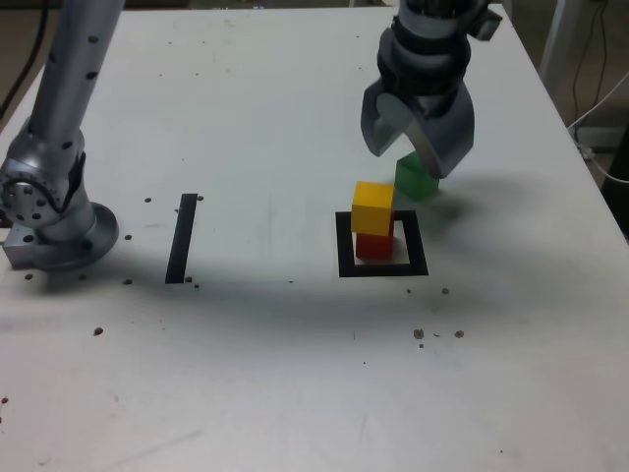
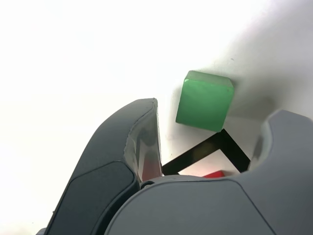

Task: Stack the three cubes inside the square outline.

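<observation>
Robotic jaws (image 1: 418, 133), parted wide over the table (image 1: 265, 393), near the green cube (image 1: 417, 178) just beside the square outline (image 1: 417, 246).

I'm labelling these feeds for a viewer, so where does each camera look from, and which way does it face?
Exterior view: off the arm, above the table, looking obliquely down at it; the arm's base and the open gripper show.
Wrist view: on the wrist, looking past the two jaws toward the table; only the gripper shows of the robot.
Shared: the green cube, part of the square outline and the red cube.
</observation>
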Robot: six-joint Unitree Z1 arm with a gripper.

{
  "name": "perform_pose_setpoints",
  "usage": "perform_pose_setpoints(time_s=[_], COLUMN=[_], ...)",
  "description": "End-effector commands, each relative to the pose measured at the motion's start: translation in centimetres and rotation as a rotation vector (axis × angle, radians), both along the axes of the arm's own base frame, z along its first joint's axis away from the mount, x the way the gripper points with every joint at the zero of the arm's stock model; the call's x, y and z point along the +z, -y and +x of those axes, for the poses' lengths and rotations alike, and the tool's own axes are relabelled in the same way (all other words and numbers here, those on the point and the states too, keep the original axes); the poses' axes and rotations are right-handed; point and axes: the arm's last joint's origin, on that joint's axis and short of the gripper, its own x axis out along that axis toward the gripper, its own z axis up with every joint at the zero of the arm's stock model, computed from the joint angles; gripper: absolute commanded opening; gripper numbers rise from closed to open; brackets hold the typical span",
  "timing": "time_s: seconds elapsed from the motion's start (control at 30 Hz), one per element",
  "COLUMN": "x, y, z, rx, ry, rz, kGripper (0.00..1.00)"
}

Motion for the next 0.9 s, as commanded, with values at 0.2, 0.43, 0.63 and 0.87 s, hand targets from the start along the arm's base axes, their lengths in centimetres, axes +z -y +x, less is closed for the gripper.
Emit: perform_pose_setpoints(time_s=[0.2,0.43,0.63,0.87], x=[-2.7,-4.2,-4.3,-3.9], y=[-0.1,-0.3,-0.3,-0.3], z=[1.1,1.6,1.6,1.7], rx=[-0.015,-0.016,-0.014,-0.005], ry=[-0.031,-0.032,-0.025,0.009], rz=[-0.013,0.002,0.008,0.011], kGripper=[0.96,0.91,0.8,0.45])
